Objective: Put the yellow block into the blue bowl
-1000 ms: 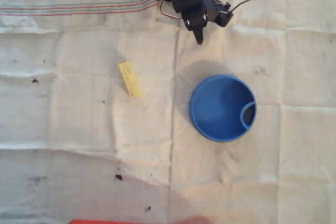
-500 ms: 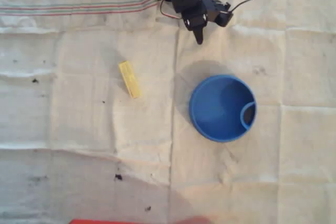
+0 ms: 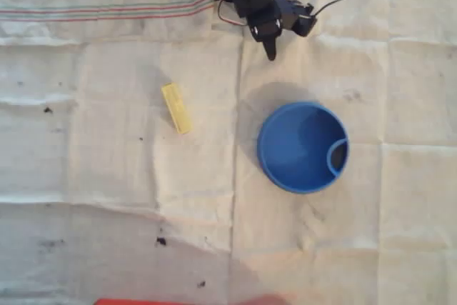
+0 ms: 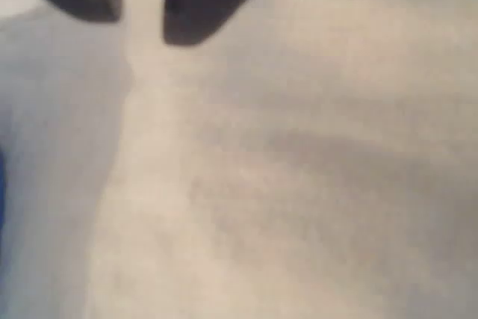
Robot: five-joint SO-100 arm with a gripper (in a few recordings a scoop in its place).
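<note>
Overhead view: your black two-finger gripper (image 3: 270, 51) hangs at the 12 o'clock edge of the creased white cloth (image 3: 107, 176), fingertips pointing toward 6 o'clock. The small, flat, pale-yellow rectangular block (image 3: 176, 108) lies on the cloth at about 8 o'clock from the gripper, well apart from it, its long axis running roughly 11 to 5 o'clock. The round, deep, bright-blue plastic bowl (image 3: 285, 169) stands at about 5 o'clock from the gripper and 4 o'clock from the block, a small curved loop at its inner 3 o'clock rim. Wrist view: the two dark fingers (image 4: 202, 5) stand a narrow gap apart, with nothing between them, above blurred cloth.
</note>
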